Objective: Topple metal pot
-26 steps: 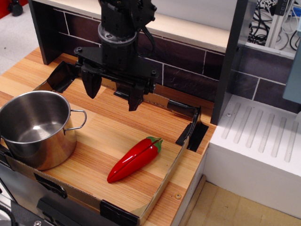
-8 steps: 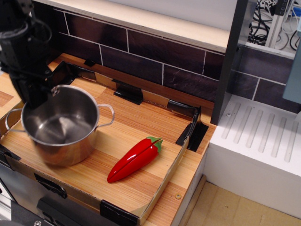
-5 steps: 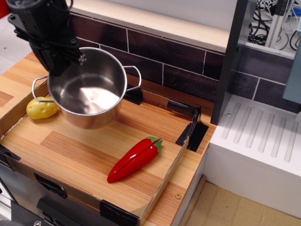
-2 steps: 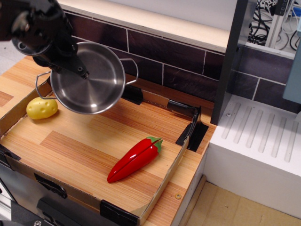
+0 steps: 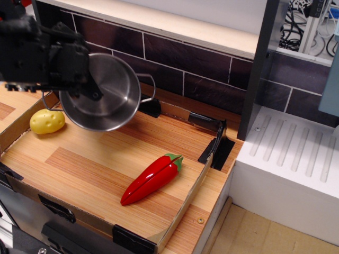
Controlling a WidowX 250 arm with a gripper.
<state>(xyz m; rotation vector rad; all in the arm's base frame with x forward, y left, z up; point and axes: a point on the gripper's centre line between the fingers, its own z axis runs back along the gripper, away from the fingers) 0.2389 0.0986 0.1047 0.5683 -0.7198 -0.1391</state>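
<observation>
Around your metal pot [image 5: 106, 92] you have one yellow potato [image 5: 47, 121] lying at the left of the worktop [image 5: 95, 164], just below the pot's rim, and one red pepper [image 5: 151, 179] lying well apart toward the front right. A low cardboard wall [image 5: 183, 209] with black corner clips rings the wooden surface, and a dark tiled backsplash [image 5: 196, 74] runs behind it. To the right stands a white ribbed block [image 5: 296, 164].

The pot is one shiny steel cylinder, smooth and mirror-like inside, tipped far over so its open mouth faces you and to the right. It is held up at the back left, above the boards. One thin wire loop handle [image 5: 146, 87] shows on its right side; the other shows on its left, above the potato. The pepper is glossy, long and tapered, with a small green stem end. The potato is a rounded lump with a dull sheen. The boards are striped light and mid-brown wood.

Your hand [image 5: 87, 87] is black and blocky, clenched on the pot's left rim.
</observation>
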